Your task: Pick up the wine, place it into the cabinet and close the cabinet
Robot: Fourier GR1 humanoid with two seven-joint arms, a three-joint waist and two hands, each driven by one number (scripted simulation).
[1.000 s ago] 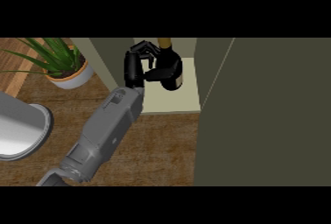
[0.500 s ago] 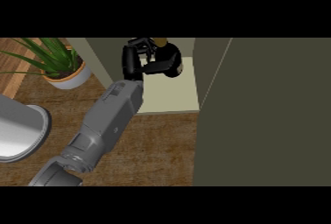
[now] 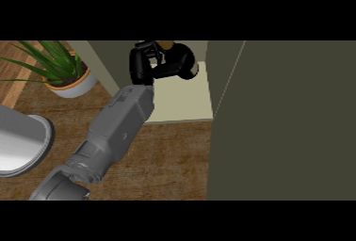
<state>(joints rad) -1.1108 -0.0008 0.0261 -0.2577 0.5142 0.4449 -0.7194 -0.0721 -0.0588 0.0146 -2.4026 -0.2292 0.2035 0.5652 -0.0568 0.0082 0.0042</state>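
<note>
Your left hand (image 3: 144,63) is at the far end of the grey forearm, inside the open cabinet (image 3: 182,101). Its fingers are curled round the wine bottle (image 3: 179,61), clamped on it. The bottle is dark, tilted, mostly hidden by the hand; its body shows just right of the fingers, above the pale cabinet floor. Whether it touches that floor, you cannot tell. The cabinet door (image 3: 285,117) stands open, filling the right side. Far left on the wooden surface (image 3: 160,160): a potted plant (image 3: 66,77). Near left: a grey round rim (image 3: 21,146), cut off by the edge.
</note>
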